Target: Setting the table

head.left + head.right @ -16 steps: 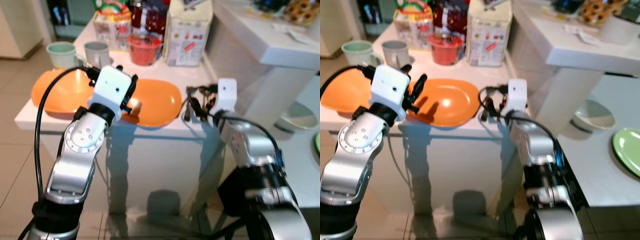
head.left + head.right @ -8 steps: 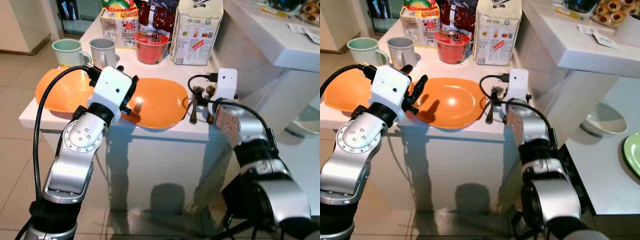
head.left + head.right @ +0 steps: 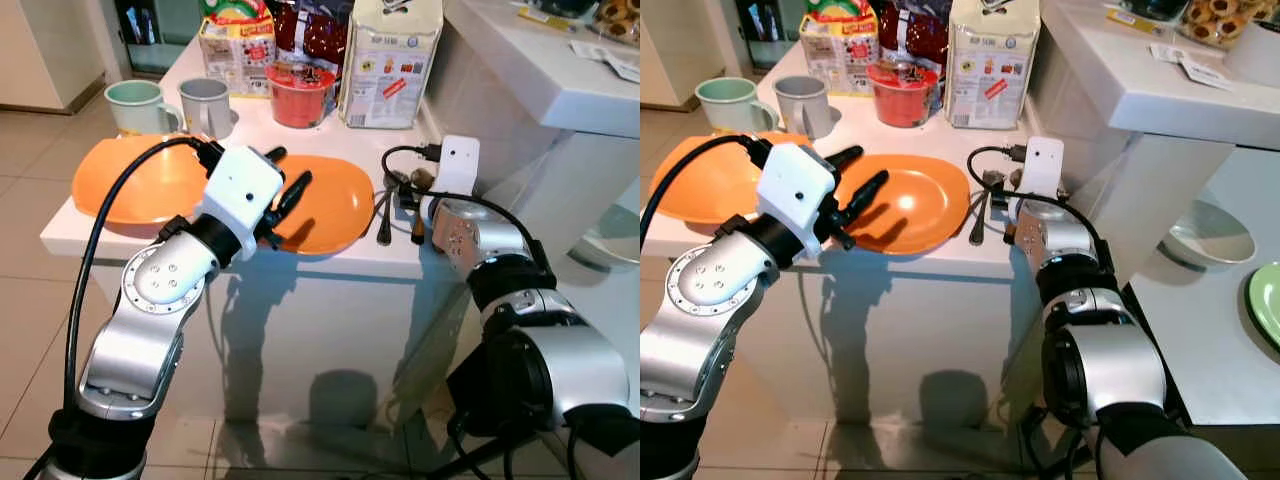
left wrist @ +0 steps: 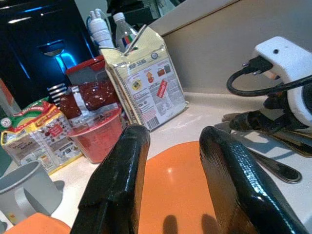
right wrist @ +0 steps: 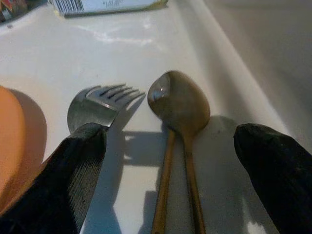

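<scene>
The right gripper [image 5: 170,165] is hovering wide open, straddling the spoon [image 5: 178,105], with the fork [image 5: 97,108] just beside one finger, apparently lining up a pick. The left gripper [image 4: 170,170], also spread, is poised above the orange plate [image 3: 335,200] on the tabletop [image 3: 420,262].

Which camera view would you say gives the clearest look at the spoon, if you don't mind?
The right wrist view: the spoon lies between the right gripper's open fingers, beside the fork. In both eye views the spoon is small and partly hidden by the arm. The left wrist view shows cutlery only indistinctly.
</scene>
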Tool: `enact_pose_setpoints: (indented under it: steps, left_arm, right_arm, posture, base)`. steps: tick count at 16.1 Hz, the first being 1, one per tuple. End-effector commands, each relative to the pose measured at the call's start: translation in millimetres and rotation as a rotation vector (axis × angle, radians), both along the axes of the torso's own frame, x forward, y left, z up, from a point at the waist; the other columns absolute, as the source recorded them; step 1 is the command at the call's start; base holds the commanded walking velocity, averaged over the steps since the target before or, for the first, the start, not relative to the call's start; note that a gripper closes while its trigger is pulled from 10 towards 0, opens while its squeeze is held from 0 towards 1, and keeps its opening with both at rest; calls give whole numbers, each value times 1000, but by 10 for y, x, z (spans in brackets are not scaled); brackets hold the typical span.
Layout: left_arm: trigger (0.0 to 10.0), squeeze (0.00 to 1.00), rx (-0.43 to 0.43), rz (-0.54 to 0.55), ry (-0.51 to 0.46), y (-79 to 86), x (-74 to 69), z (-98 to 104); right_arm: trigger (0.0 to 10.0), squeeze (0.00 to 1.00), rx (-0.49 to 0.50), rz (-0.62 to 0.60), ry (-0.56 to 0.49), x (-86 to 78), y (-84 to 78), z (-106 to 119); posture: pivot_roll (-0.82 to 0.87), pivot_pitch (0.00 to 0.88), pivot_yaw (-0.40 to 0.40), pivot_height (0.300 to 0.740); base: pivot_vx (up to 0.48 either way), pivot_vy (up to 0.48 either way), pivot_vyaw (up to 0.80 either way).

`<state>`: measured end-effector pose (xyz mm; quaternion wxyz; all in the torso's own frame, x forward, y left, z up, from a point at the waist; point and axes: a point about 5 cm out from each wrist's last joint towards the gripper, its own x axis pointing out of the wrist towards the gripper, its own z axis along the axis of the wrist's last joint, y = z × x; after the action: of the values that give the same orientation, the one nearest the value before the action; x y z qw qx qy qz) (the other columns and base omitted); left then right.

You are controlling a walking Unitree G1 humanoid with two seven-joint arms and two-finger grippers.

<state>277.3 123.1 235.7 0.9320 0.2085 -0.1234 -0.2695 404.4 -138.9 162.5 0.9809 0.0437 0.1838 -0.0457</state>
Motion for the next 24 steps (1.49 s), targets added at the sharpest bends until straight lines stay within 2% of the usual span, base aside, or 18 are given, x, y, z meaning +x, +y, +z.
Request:
enact_pose_setpoints:
  steps: [1, 3, 4, 8, 9, 10, 12, 14, 16, 24]
  left_arm:
    - [10000, 0, 6, -23, 7, -21, -32, 2]
    - [10000, 0, 5, -24, 4, -23, -31, 12]
    - [10000, 0, 4, -29, 3, -26, -32, 20]
    - [10000, 0, 6, -42, 6, -30, -40, 28]
    - [10000, 0, 8, -43, 6, -30, -41, 30]
    - [10000, 0, 10, -44, 6, -29, -40, 33]
    - [10000, 0, 10, -44, 6, -28, -37, 36]
    - [10000, 0, 9, -44, 7, -30, -36, 36]
    - [10000, 0, 10, -44, 7, -36, -32, 35]
    - [10000, 0, 14, -42, 9, -48, -28, 23]
  right_arm:
    - [10000, 0, -7, -14, 16, 12, -22, 20]
    - [10000, 0, 12, -32, 68, -4, -1, -46]
    - [10000, 0, 71, -64, 90, -13, -2, -73]
    - [10000, 0, 192, -103, 129, -27, -6, -117]
    - [7412, 0, 209, -103, 141, -33, -9, -133]
    - [4157, 0, 217, -99, 155, -39, -13, -151]
    - [0, 0, 190, -76, 177, -48, -10, -171]
    - [0, 0, 169, -64, 184, -51, -10, -176]
    - [0, 0, 96, -21, 204, -66, 8, -210]
    - [0, 0, 80, 21, 245, -94, 38, -265]
  posture:
    - [87, 0, -86, 740]
    - [87, 0, -87, 740]
    - [87, 0, -87, 740]
    - [86, 0, -85, 740]
    - [86, 0, -86, 740]
    - [87, 0, -86, 740]
    - [87, 0, -85, 740]
    - [87, 0, -85, 740]
    - [86, 0, -84, 740]
    - [82, 0, -88, 740]
  base:
    - [0, 0, 0]
    - [0, 0, 0]
    - [0, 0, 0]
    - [0, 0, 0]
    - [0, 0, 0]
    - [0, 0, 0]
    - [0, 0, 0]
    - [0, 0, 0]
    - [0, 0, 0]
    - [0, 0, 0]
